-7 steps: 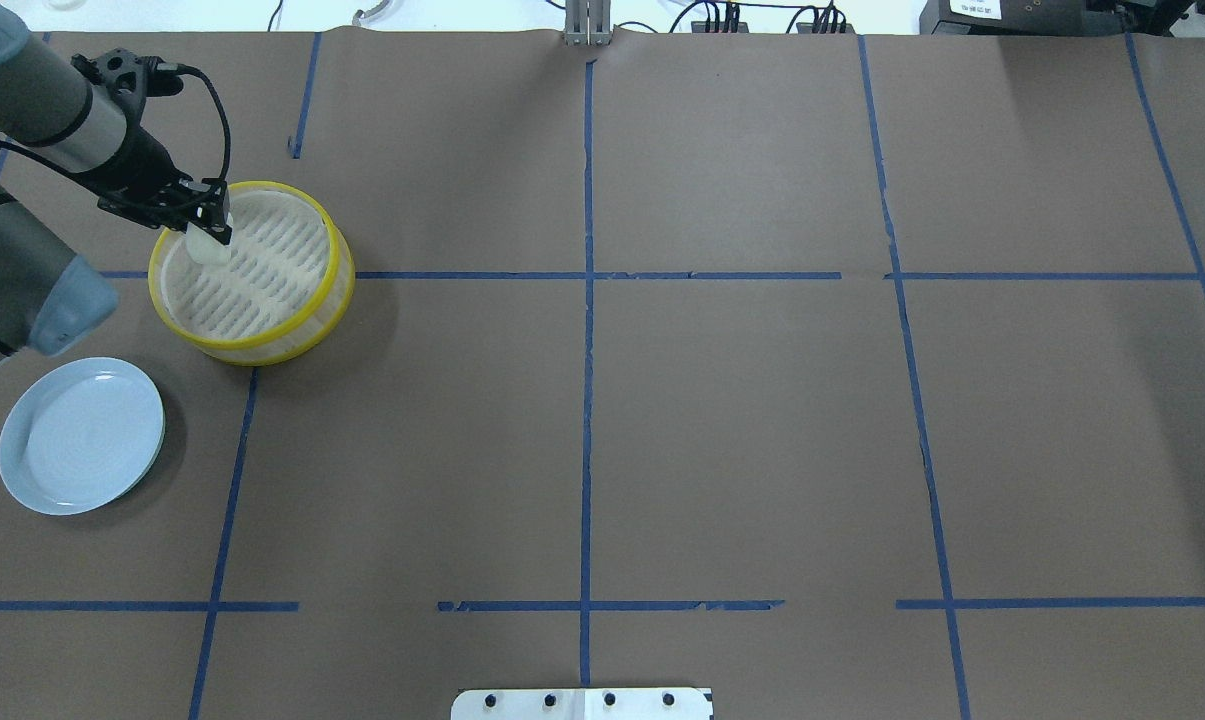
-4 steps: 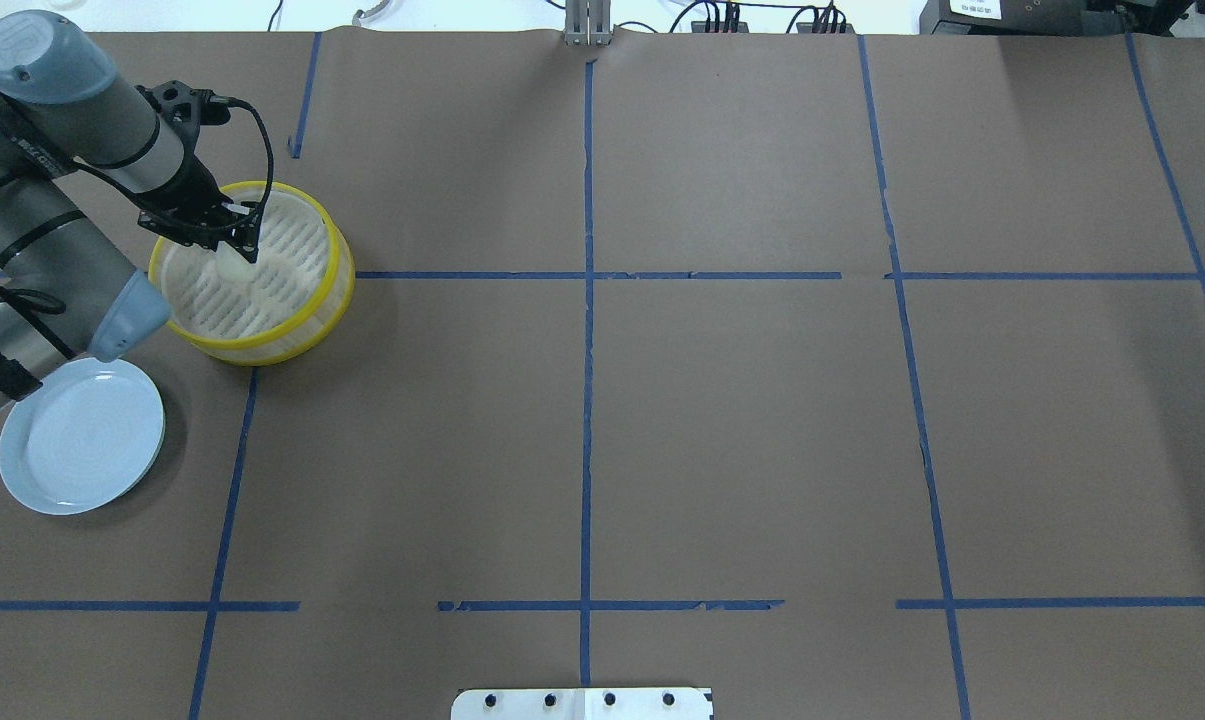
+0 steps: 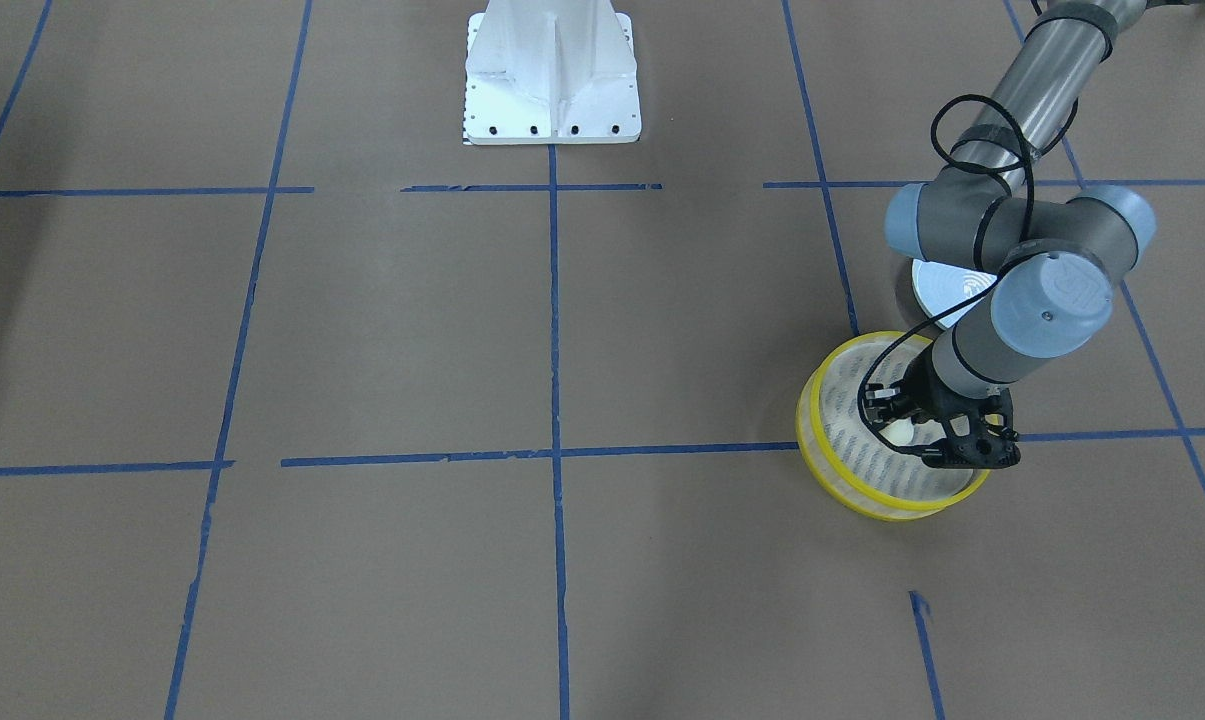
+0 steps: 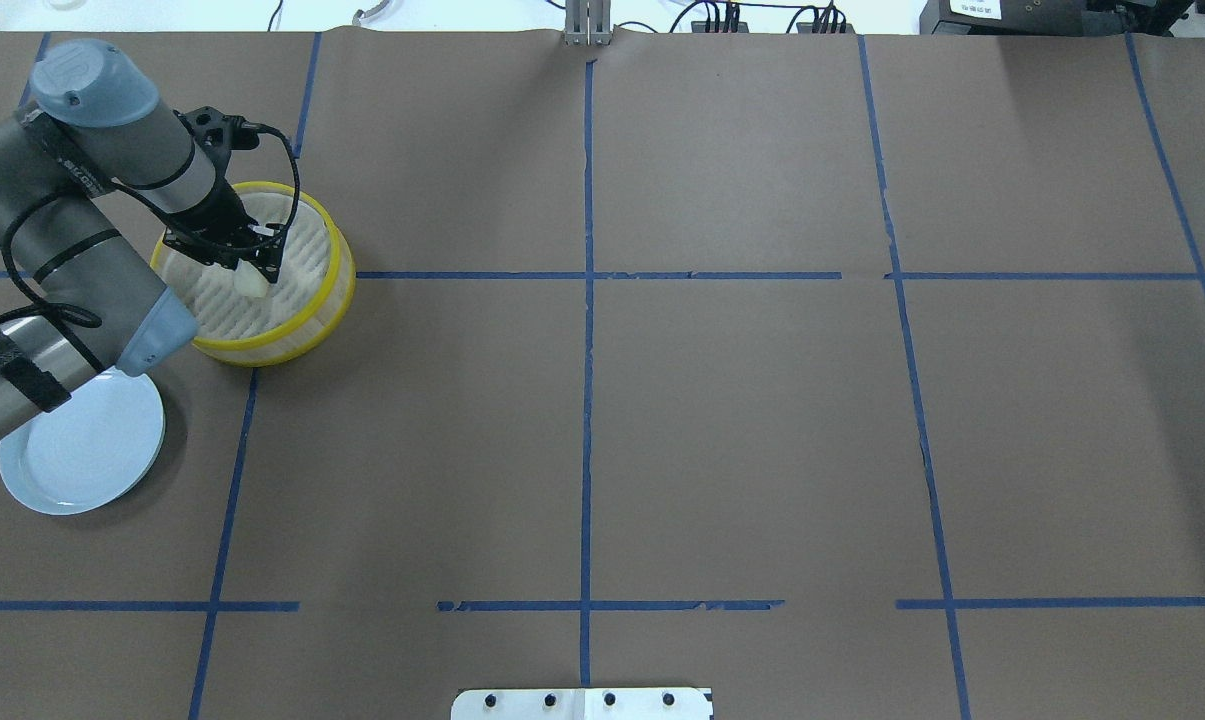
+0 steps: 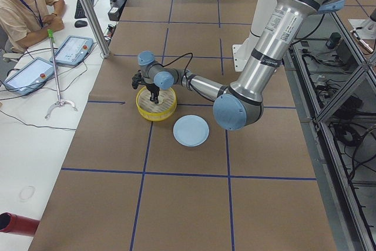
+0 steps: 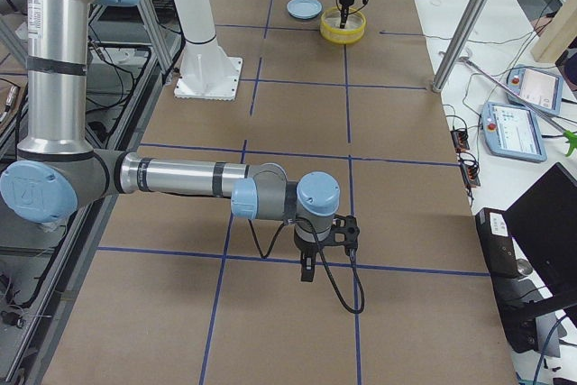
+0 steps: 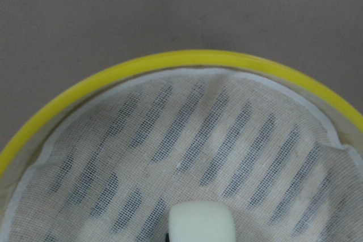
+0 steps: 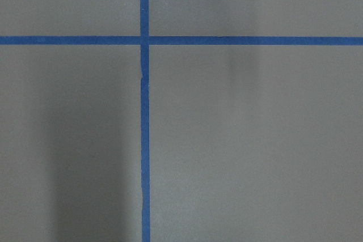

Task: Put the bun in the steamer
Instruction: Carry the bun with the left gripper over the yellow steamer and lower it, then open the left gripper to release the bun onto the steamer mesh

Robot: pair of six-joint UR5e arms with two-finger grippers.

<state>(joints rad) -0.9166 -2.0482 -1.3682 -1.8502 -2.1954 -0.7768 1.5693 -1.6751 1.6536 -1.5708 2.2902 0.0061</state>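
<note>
The steamer (image 4: 343, 272), a round basket with a yellow rim and a slotted whitish floor, stands at the table's far left. My left gripper (image 4: 253, 270) hangs over its middle, shut on the small cream-white bun (image 4: 253, 281), which is inside the rim just above the floor. The front-facing view shows the same gripper (image 3: 907, 436), bun (image 3: 900, 432) and steamer (image 3: 813, 400). The left wrist view shows the bun (image 7: 201, 223) over the steamer's floor, with the rim (image 7: 198, 57) beyond. My right gripper (image 6: 307, 270) shows only in the exterior right view; it is empty, but I cannot tell whether it is open or shut.
A pale blue ridged plate (image 4: 72, 462) lies bare near the steamer, partly under my left arm's elbow. Brown paper with blue tape lines covers the table. The robot's white base (image 3: 552, 75) stands at the near edge. An operator (image 5: 23, 4) sits beyond the table's far side.
My left gripper has moved with the bun from the steamer's left rim towards its middle and a little lower. The elbow now overlaps the plate.
</note>
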